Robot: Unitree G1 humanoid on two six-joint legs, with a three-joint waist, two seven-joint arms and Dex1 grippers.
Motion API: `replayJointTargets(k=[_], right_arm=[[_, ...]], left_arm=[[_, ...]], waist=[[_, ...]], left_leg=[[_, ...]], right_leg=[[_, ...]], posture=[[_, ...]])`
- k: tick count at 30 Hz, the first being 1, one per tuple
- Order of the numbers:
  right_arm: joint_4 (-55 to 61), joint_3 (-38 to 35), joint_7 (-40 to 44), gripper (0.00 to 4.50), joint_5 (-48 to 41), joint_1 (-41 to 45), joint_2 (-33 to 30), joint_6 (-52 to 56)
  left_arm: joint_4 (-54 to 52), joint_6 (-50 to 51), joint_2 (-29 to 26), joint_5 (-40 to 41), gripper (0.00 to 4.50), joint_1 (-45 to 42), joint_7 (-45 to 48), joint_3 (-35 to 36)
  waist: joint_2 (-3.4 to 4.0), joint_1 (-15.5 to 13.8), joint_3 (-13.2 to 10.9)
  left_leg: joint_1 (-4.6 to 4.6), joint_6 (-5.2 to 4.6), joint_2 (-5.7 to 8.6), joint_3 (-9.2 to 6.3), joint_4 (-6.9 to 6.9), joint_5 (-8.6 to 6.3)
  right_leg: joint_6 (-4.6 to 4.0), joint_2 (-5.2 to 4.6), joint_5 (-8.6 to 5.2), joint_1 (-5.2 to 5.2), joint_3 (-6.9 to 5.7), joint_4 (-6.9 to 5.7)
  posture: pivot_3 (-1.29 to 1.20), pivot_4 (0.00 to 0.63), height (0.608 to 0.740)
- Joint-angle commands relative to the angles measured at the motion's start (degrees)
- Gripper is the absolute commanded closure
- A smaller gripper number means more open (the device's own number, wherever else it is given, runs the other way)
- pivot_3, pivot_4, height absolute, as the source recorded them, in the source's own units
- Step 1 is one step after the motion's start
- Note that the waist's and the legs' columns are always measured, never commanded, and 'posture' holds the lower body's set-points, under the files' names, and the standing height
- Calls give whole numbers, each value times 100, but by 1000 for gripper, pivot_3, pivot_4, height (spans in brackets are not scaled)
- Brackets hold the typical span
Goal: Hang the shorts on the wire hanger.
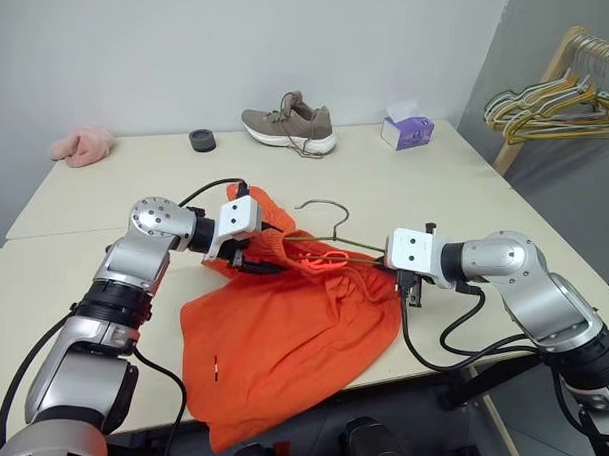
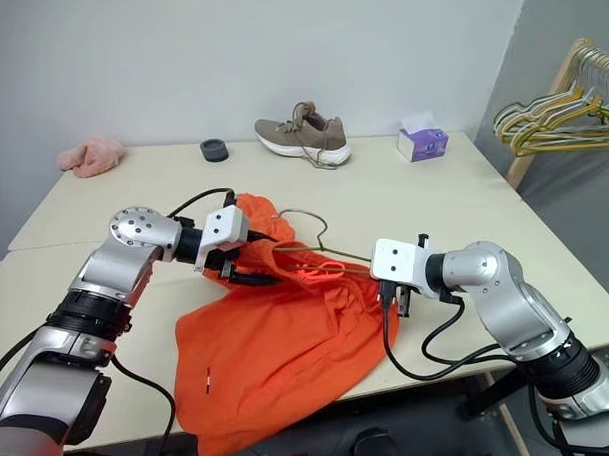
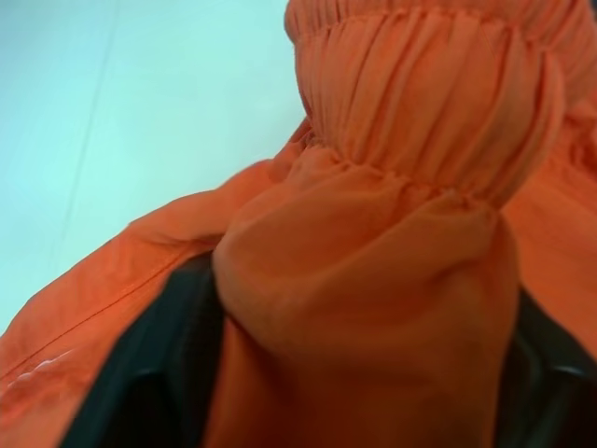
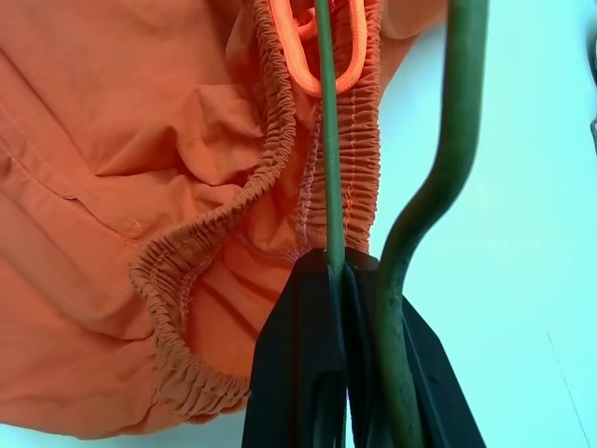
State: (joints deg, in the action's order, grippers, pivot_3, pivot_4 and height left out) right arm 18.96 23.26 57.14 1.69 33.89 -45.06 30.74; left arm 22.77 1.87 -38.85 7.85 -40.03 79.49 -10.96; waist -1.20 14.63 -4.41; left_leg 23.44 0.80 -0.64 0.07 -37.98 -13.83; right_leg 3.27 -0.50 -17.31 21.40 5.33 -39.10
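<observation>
The orange shorts (image 1: 281, 337) lie crumpled on the table, their lower part hanging over the front edge. My left gripper (image 1: 255, 261) holds the gathered waistband (image 3: 420, 112) at the shorts' left end, and a wad of orange cloth fills the gap between its black fingers (image 3: 159, 364). The wire hanger (image 1: 330, 211) lies across the top of the shorts with its hook pointing toward the back of the table. One thin wire of it passes over the orange drawstring loop (image 4: 317, 56). My right gripper (image 4: 340, 280) pinches that wire at the hanger's right end.
A tan shoe (image 1: 290, 124), a purple tissue box (image 1: 408, 131), a black round object (image 1: 203, 139) and a pink cloth (image 1: 84, 145) sit along the back of the table (image 1: 106, 191). A wooden rack with bunched hangers (image 1: 559, 102) stands at the far right.
</observation>
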Motion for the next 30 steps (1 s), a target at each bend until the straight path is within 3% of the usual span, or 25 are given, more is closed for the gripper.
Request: replayJointTargets(k=[1, 6, 8, 9, 12, 16, 21, 26, 30], right_arm=[[297, -97, 75, 4500, 67, 179, 14, -284], [139, -82, 216, 4500, 178, 121, -10, -695], [82, -103, 240, 4500, 198, 115, -18, -781], [55, -121, 256, 4500, 210, 104, -39, -833], [-362, -411, 257, 3754, 296, 34, -396, -1237], [-632, -941, 229, 2387, 155, -340, -827, -1064], [148, -1775, 304, 640, -867, -1403, -809, 513], [991, -2055, -311, 640, -1632, -1939, -26, 1979], [955, -2006, -1039, 640, -1721, -1875, 643, 2666]], left_arm=[[-240, 62, 11, 92, 2451, 12, 59, 41], [-410, 144, -50, 98, 4054, 153, 89, 63], [-454, 168, -56, 84, 4404, 187, 95, 81], [-478, 182, -60, 78, 4413, 206, 96, 90], [-511, 217, -149, 36, 4448, 307, 73, 126], [-524, 275, -220, 9, 4500, 400, -48, 208], [-556, 377, -276, 78, 4500, 460, -151, 254], [-574, 446, -274, 124, 4500, 459, -171, 259], [-576, 525, -250, 167, 4500, 406, -172, 279]], waist=[[0, -1, 0], [0, 4, 3], [0, 2, 3], [0, 2, 3], [1, 2, 4], [-8, -17, 11], [-9, -19, 14], [-11, 38, 16], [-15, 69, 20]], left_leg=[[0, 0, 0, 0, 0, 0], [0, 0, 0, -1, 0, 0], [0, 0, 0, -1, -2, 0], [0, 0, 0, -1, -3, 0], [0, 0, 1, -2, -7, 0], [0, 0, 2, -2, -7, 0], [0, 0, 0, -12, -6, 0], [-7, 1, 0, -6, -11, 1], [-28, 1, 1, 0, -16, 4]], right_leg=[[0, 0, 0, 0, 0, 0], [0, 0, 0, 0, 0, -1], [-1, -1, 0, -1, 0, -1], [-1, -2, 1, -1, 0, -2], [-1, -1, 1, -2, -1, -5], [-1, -4, 1, -4, -4, -3], [-1, -4, 0, -6, -1, -8], [0, 1, 0, -6, 2, -30], [23, 4, -13, -18, 7, -40]], posture=[[-252, 23, 740], [-249, 15, 740], [-249, 15, 740], [-248, 13, 740], [-244, 12, 740], [-243, 13, 740], [-253, 20, 740], [-259, 22, 740], [-259, 22, 740]])
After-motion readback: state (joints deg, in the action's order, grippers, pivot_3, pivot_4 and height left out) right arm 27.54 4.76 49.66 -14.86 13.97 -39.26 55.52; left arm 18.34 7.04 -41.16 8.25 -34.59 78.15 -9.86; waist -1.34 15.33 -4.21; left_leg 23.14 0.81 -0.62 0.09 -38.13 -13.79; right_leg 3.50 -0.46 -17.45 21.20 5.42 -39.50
